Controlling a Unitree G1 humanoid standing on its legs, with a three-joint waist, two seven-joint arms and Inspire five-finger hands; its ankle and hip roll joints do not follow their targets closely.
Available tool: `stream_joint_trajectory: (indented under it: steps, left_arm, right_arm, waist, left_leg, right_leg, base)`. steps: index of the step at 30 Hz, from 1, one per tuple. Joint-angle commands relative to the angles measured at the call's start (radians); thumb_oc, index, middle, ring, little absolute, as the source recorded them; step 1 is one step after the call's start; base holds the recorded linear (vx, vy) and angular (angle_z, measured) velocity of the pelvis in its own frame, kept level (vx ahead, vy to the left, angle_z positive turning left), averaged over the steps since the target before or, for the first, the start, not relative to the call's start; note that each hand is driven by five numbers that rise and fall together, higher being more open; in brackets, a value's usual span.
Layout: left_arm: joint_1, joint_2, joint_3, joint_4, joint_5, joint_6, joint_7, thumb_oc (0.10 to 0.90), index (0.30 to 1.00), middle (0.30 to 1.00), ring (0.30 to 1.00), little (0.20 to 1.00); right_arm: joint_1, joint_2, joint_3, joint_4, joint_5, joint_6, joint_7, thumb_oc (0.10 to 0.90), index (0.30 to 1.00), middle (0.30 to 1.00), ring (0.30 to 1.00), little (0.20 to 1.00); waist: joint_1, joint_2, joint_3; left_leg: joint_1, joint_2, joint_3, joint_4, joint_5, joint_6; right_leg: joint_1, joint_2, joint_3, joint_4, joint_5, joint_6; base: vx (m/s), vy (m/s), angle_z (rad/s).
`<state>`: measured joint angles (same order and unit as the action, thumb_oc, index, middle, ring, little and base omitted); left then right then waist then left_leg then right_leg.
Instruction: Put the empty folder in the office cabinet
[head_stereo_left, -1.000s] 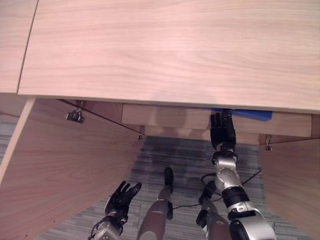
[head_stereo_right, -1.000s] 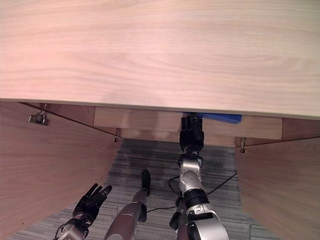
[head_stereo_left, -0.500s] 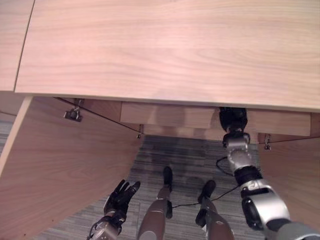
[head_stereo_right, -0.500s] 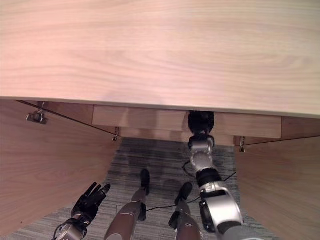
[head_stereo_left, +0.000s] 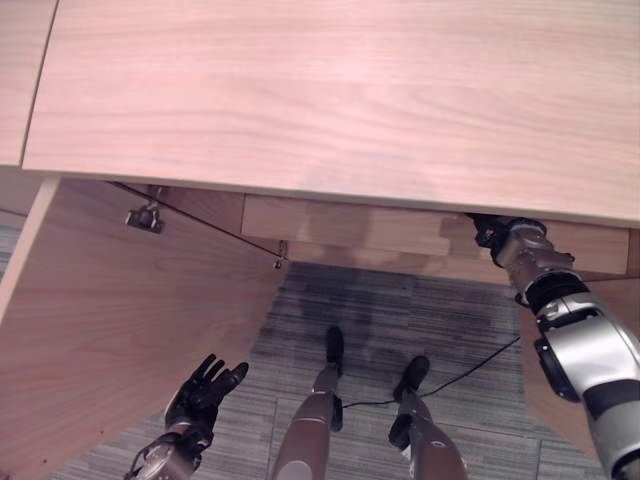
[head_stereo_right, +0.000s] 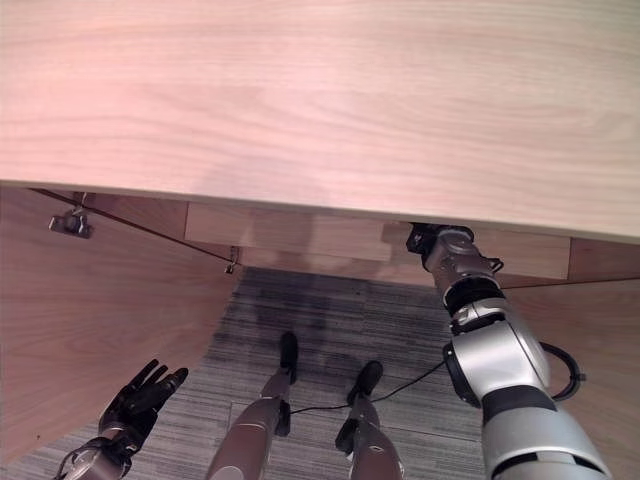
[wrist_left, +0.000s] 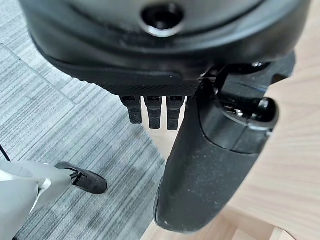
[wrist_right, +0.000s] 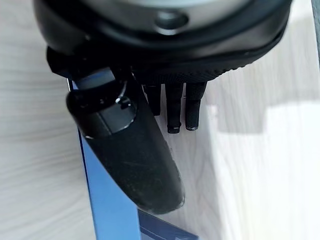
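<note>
Folder (wrist_right: 107, 200) lies on a cabinet (head_stereo_left: 330, 95) shelf beside the right robot hand (wrist_right: 150, 150), fingers relaxed; left robot hand (head_stereo_left: 205, 385) hangs spread; doors remain unclosed.

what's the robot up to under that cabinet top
The robot stands at a wooden cabinet with both doors swung open. Its right hand reaches inside under the top panel, next to a blue folder standing on edge against the pale wood; its thumb lies along the folder, fingers straight, so it looks more like pushing than gripping. The left hand hangs low by the left door, fingers spread, holding nothing.
</note>
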<state>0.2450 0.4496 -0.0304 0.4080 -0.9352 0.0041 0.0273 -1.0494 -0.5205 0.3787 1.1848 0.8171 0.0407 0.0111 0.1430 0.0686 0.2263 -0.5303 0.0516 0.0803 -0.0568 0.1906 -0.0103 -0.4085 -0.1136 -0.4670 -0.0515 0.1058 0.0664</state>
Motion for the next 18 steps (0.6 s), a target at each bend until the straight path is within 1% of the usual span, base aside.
stream_joint_trajectory:
  steps: [1,4,6,7,8,9,11,12,13,14,16,18]
  left_arm:
    - [0.069,0.067,0.030,-0.071,0.028,-0.023,-0.024,0.800,0.900,0.900,0.900,0.900]
    - [0.041,0.039,0.045,-0.065,0.042,-0.039,-0.009,0.800,0.900,0.900,0.900,0.900]
    - [0.032,0.017,0.060,-0.047,0.041,-0.044,-0.003,0.800,0.900,0.900,0.900,0.900]
    - [0.034,0.018,0.059,-0.046,0.041,-0.044,-0.004,0.800,0.900,0.900,0.900,0.900]
    - [0.028,-0.002,0.072,-0.032,0.042,-0.053,0.003,0.800,0.900,0.900,0.900,0.900]
    - [0.030,-0.002,0.071,-0.032,0.043,-0.053,0.002,0.800,0.900,0.900,0.900,0.900]
    - [0.022,-0.024,0.078,-0.017,0.049,-0.063,0.004,0.800,0.900,0.900,0.900,0.900]
    - [0.023,-0.024,0.077,-0.018,0.049,-0.064,0.004,0.800,0.900,0.900,0.900,0.900]
    - [0.018,-0.042,0.078,0.002,0.052,-0.066,0.007,0.800,0.900,0.900,0.900,0.900]
    - [0.013,-0.048,0.080,0.015,0.052,-0.065,0.007,0.800,0.900,0.900,0.900,0.900]
    - [0.010,-0.054,0.082,0.026,0.054,-0.066,0.008,0.800,0.900,0.900,0.900,0.900]
    - [-0.002,-0.071,0.086,0.063,0.052,-0.064,0.007,0.800,0.900,0.900,0.900,0.900]
  right_arm:
    - [-0.028,0.040,0.090,0.023,-0.060,0.023,0.065,0.800,0.900,0.900,0.900,0.900]
    - [0.107,0.093,0.023,-0.134,-0.002,-0.043,0.033,0.800,0.900,0.900,0.900,0.900]
    - [0.227,0.110,-0.012,-0.272,0.044,-0.079,0.047,0.800,0.900,0.900,0.900,0.900]
    - [0.231,0.110,-0.013,-0.277,0.044,-0.078,0.045,0.800,0.900,0.900,0.900,0.900]
    - [0.346,0.110,-0.027,-0.388,0.054,-0.093,0.066,0.800,0.900,0.900,0.900,0.900]
    - [0.350,0.110,-0.027,-0.391,0.053,-0.092,0.065,0.800,0.900,0.900,0.900,0.900]
    - [0.454,0.111,-0.056,-0.462,0.063,-0.109,0.085,0.800,0.900,0.900,0.900,0.900]
    - [0.456,0.111,-0.056,-0.463,0.062,-0.108,0.085,0.800,0.900,0.900,0.900,0.900]
    - [0.508,0.120,-0.076,-0.489,0.074,-0.112,0.096,0.800,0.900,0.900,0.900,0.900]
    - [0.528,0.124,-0.084,-0.496,0.075,-0.113,0.101,0.800,0.900,0.900,0.900,0.900]
    - [0.544,0.122,-0.087,-0.512,0.078,-0.111,0.107,0.800,0.900,0.900,0.900,0.900]
    - [0.575,0.105,-0.083,-0.552,0.079,-0.103,0.136,0.800,0.900,0.900,0.900,0.900]
  waist:
    - [0.035,-0.023,-0.004]
    - [0.025,-0.028,-0.008]
    - [0.014,-0.034,-0.012]
    - [0.014,-0.034,-0.013]
    - [0.000,-0.045,-0.027]
    - [0.000,-0.044,-0.028]
    - [-0.011,-0.057,-0.045]
    - [-0.011,-0.056,-0.045]
    - [-0.017,-0.063,-0.058]
    - [-0.018,-0.066,-0.064]
    - [-0.020,-0.069,-0.068]
    - [-0.025,-0.076,-0.080]
  left_leg:
    - [0.021,-0.055,0.007,-0.030,-0.054,-0.023]
    - [0.048,-0.056,0.010,-0.030,-0.059,-0.021]
    - [0.064,-0.059,0.012,-0.030,-0.065,-0.020]
    - [0.065,-0.059,0.012,-0.030,-0.065,-0.020]
    - [0.083,-0.061,0.009,-0.030,-0.071,-0.018]
    - [0.084,-0.061,0.009,-0.030,-0.071,-0.018]
    - [0.113,-0.065,0.005,-0.030,-0.080,-0.015]
    - [0.114,-0.066,0.005,-0.030,-0.080,-0.015]
    - [0.137,-0.069,0.002,-0.030,-0.085,-0.014]
    - [0.150,-0.072,0.002,-0.030,-0.087,-0.013]
    - [0.163,-0.072,0.003,-0.030,-0.089,-0.012]
    - [0.186,-0.072,0.005,-0.030,-0.091,-0.011]
  right_leg:
    - [-0.056,0.061,0.127,-0.036,-0.019,-0.002]
    - [-0.028,0.060,0.133,-0.036,-0.026,-0.001]
    - [-0.012,0.058,0.133,-0.036,-0.028,0.000]
    - [-0.011,0.058,0.132,-0.036,-0.029,0.000]
    - [0.011,0.053,0.128,-0.036,-0.033,0.002]
    - [0.013,0.053,0.127,-0.036,-0.033,0.002]
    - [0.047,0.048,0.119,-0.036,-0.039,0.004]
    - [0.048,0.048,0.119,-0.036,-0.039,0.005]
    - [0.075,0.045,0.116,-0.036,-0.045,0.005]
    - [0.088,0.044,0.114,-0.036,-0.048,0.005]
    - [0.101,0.044,0.112,-0.036,-0.050,0.005]
    - [0.120,0.042,0.112,-0.036,-0.055,0.006]
  base:
    - [0.00,0.000,0.00]
    - [0.00,0.000,0.00]
    - [0.00,0.005,0.02]
    - [0.00,0.000,0.00]
    - [0.00,0.000,0.00]
    - [0.03,0.001,0.01]
    - [0.02,0.004,0.06]
    - [0.03,0.016,0.08]
    - [0.03,0.016,0.06]
    - [0.04,0.025,0.06]
    - [0.01,0.016,0.01]
    - [0.00,0.018,0.01]
